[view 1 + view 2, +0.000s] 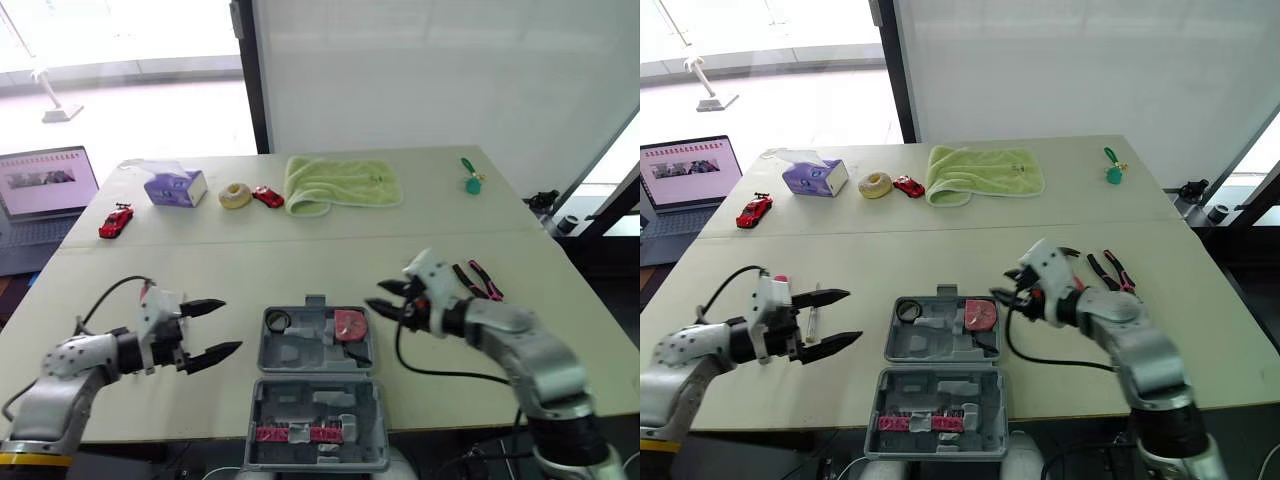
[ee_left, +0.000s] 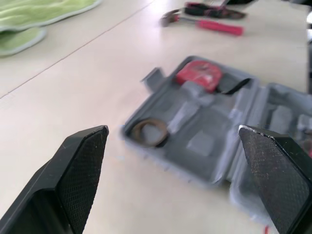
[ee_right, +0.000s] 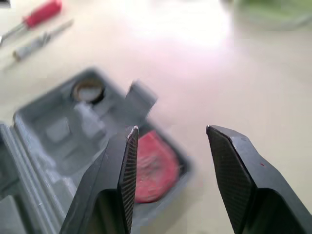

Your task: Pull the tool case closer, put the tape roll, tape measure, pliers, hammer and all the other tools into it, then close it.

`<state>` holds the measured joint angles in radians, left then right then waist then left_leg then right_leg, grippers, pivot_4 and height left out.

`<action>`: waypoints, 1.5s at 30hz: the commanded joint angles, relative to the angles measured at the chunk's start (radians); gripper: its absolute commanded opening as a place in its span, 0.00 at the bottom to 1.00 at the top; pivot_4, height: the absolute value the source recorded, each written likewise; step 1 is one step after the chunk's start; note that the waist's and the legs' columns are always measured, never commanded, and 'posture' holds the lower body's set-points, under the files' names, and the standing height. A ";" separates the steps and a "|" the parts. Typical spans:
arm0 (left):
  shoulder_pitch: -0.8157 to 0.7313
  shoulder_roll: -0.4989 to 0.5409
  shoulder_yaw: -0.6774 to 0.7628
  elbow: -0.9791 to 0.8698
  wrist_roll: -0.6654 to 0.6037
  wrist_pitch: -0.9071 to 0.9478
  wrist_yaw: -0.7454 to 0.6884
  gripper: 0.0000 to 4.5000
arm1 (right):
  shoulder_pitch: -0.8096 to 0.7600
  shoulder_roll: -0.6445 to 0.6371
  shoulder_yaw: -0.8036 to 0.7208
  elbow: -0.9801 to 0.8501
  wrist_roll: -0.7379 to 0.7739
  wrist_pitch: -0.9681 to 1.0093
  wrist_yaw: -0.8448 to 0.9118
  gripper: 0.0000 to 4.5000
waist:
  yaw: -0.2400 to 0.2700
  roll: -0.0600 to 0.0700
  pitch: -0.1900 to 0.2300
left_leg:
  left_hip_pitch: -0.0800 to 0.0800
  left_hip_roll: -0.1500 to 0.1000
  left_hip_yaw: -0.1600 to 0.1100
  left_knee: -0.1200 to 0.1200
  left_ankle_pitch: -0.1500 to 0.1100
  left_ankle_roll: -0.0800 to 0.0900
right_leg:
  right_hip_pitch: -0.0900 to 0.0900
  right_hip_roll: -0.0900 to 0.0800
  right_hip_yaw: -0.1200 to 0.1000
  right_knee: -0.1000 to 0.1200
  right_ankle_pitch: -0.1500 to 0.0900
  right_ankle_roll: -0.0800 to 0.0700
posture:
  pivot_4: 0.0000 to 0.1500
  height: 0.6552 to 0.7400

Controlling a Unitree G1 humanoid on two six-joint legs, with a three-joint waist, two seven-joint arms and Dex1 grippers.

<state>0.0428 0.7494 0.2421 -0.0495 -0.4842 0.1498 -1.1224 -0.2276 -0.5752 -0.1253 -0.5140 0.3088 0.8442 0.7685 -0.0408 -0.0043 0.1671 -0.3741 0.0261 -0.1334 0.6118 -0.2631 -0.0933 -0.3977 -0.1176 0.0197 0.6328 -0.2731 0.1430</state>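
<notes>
The grey tool case (image 1: 300, 352) lies open near the table's front edge, its lid (image 1: 316, 400) flat toward me with a red bit strip (image 1: 300, 433) in it. In the tray sit a dark tape roll (image 1: 277, 320) and a red tape measure (image 1: 350, 325). My left gripper (image 1: 215, 328) hovers open just left of the case, with nothing between its fingers. My right gripper (image 1: 386, 298) is open and empty at the case's right far corner, over the tape measure (image 3: 153, 168). Red-handled pliers (image 1: 482, 280) lie behind the right wrist. A screwdriver (image 1: 812, 318) lies by the left gripper.
At the back of the table are a green towel (image 1: 340, 183), a purple tissue box (image 1: 175, 187), a beige ring (image 1: 235, 195), two red toy cars (image 1: 116, 222) (image 1: 267, 196) and a green object (image 1: 471, 180). A laptop (image 1: 45, 185) stands off the table's left.
</notes>
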 commanded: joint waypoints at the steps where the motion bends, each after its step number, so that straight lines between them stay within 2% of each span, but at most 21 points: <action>1: 0.041 0.045 0.120 0.125 0.017 -0.081 -0.012 1.00 | 0.143 -0.079 -0.138 -0.053 0.040 -0.043 0.046 0.51 | 0.004 -0.002 0.000 | 0.000 0.000 0.000 0.000 -0.001 0.001 | 0.000 0.000 0.000 -0.001 0.000 0.000 | 1.00 1.00; 3: 0.055 0.070 0.172 0.227 0.037 -0.130 -0.009 1.00 | 0.244 -0.125 -0.221 -0.026 0.025 -0.109 0.066 0.51 | 0.008 -0.003 0.003 | -0.001 0.000 0.001 0.000 -0.001 0.002 | 0.001 0.000 0.000 -0.003 -0.001 0.000 | 1.00 1.00; 4: 0.057 0.082 0.196 0.278 0.044 -0.153 -0.004 1.00 | 0.290 -0.144 -0.262 -0.005 0.020 -0.138 0.080 0.57 | 0.010 -0.003 0.004 | -0.001 0.000 0.001 0.000 -0.001 0.002 | 0.000 0.000 0.000 -0.003 -0.002 -0.003 | 1.00 1.00; 6: 0.074 0.115 0.255 0.406 0.063 -0.219 0.000 1.00 | 0.408 -0.179 -0.367 0.067 -0.002 -0.234 0.119 0.72 | 0.018 -0.005 0.005 | -0.001 0.000 0.002 0.001 -0.001 0.002 | 0.001 0.000 0.001 -0.003 -0.002 -0.004 | 1.00 1.00; 8: 0.092 0.137 0.289 0.499 0.073 -0.269 -0.010 1.00 | 0.487 -0.190 -0.442 0.120 0.000 -0.304 0.144 0.94 | 0.020 -0.007 0.006 | 0.000 0.000 0.003 0.001 -0.001 0.002 | 0.001 0.000 0.001 -0.003 -0.002 -0.005 | 1.00 1.00; 9: 0.098 0.145 0.301 0.536 0.074 -0.291 -0.015 1.00 | 0.515 -0.190 -0.471 0.137 0.011 -0.329 0.157 0.99 | 0.020 -0.007 0.007 | 0.000 0.000 0.003 0.001 -0.001 0.002 | 0.001 0.000 0.001 -0.003 -0.002 -0.005 | 1.00 1.00; 12: 0.114 0.195 0.360 0.748 0.091 -0.379 0.007 1.00 | 0.617 -0.189 -0.612 0.254 0.018 -0.425 0.188 0.99 | 0.022 -0.008 0.007 | 0.000 0.000 0.004 0.001 -0.001 0.002 | 0.001 0.000 0.001 -0.003 -0.001 -0.006 | 1.00 1.00; 17: 0.091 0.225 0.366 0.932 0.098 -0.458 -0.003 1.00 | 0.662 -0.200 -0.670 0.398 0.006 -0.534 0.188 0.99 | 0.022 -0.009 0.007 | 0.000 0.001 0.004 0.001 -0.001 0.001 | 0.001 -0.001 0.001 -0.003 -0.002 -0.006 | 1.00 1.00; 26: 0.025 0.206 0.324 0.960 0.106 -0.494 -0.028 1.00 | 0.674 -0.207 -0.651 0.406 0.025 -0.572 0.185 0.99 | 0.024 -0.008 0.007 | 0.001 0.001 0.004 0.001 -0.001 0.001 | 0.001 0.000 0.001 -0.003 -0.001 -0.006 | 1.00 1.00; 30: 0.017 0.167 0.283 0.873 0.106 -0.477 -0.041 1.00 | 0.672 -0.157 -0.642 0.321 0.057 -0.519 0.121 0.99 | 0.024 -0.008 0.007 | 0.001 0.001 0.004 0.000 -0.001 0.001 | 0.001 0.000 0.001 -0.003 -0.001 -0.006 | 1.00 1.00; 34: 0.066 0.048 0.149 0.431 0.032 -0.282 -0.045 1.00 | 0.612 -0.030 -0.556 0.070 0.061 -0.289 -0.146 0.99 | 0.026 -0.007 0.007 | 0.001 0.002 0.004 0.000 0.000 -0.001 | 0.002 0.000 0.001 -0.002 -0.001 -0.006 | 1.00 1.00; 37: 0.109 0.006 0.073 0.176 -0.001 -0.155 -0.027 1.00 | 0.531 0.038 -0.504 -0.042 0.065 -0.128 -0.305 0.99 | 0.025 -0.008 0.007 | 0.000 0.002 0.004 0.001 0.001 -0.003 | 0.002 0.000 0.002 -0.002 0.000 -0.007 | 1.00 1.00; 42: 0.110 -0.029 -0.052 -0.146 -0.060 -0.007 -0.011 1.00 | 0.357 0.068 -0.387 -0.044 -0.008 0.105 -0.518 0.99 | 0.025 -0.006 0.007 | 0.000 0.002 0.004 0.000 0.001 -0.003 | 0.001 0.000 0.002 -0.002 0.000 -0.007 | 1.00 1.00; 45: 0.099 -0.030 -0.094 -0.258 -0.086 0.053 -0.006 1.00 | 0.261 0.032 -0.381 0.043 -0.014 0.223 -0.548 0.99 | 0.026 -0.005 0.008 | 0.000 0.002 0.004 0.001 0.001 -0.003 | 0.001 0.000 0.002 -0.003 0.000 -0.008 | 1.00 1.00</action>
<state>0.1435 0.7091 0.1474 -0.2500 -0.5420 0.1776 -1.1308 0.0522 -0.5184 -0.4766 -0.5002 0.3120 1.0148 0.2497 -0.0151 -0.0096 0.1750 -0.3742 0.0278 -0.1293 0.6130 -0.2621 -0.0959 -0.3968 -0.1173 0.0220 0.6301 -0.2731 0.1348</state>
